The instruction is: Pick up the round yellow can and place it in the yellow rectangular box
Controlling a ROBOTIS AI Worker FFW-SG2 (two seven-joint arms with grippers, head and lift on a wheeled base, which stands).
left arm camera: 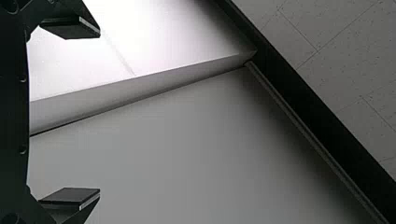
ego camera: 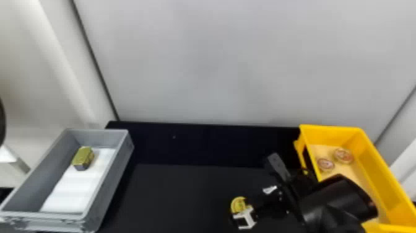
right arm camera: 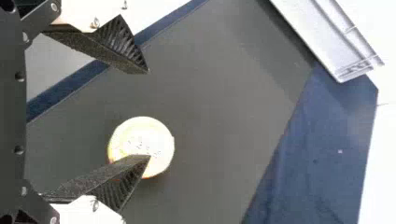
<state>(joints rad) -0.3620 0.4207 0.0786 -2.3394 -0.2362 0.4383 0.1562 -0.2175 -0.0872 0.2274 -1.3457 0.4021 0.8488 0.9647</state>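
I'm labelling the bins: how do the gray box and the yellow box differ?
The gray box stands at the robot's left, the yellow box at its right. One blocky item on white lining shows in the gray box, two round items in the yellow box. Both are open-topped.

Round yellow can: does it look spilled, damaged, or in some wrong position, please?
I see no spill or damage. One oddity: the round yellow can sits off-centre between the right gripper's open jaws, and one finger hides part of its top in the right wrist view.
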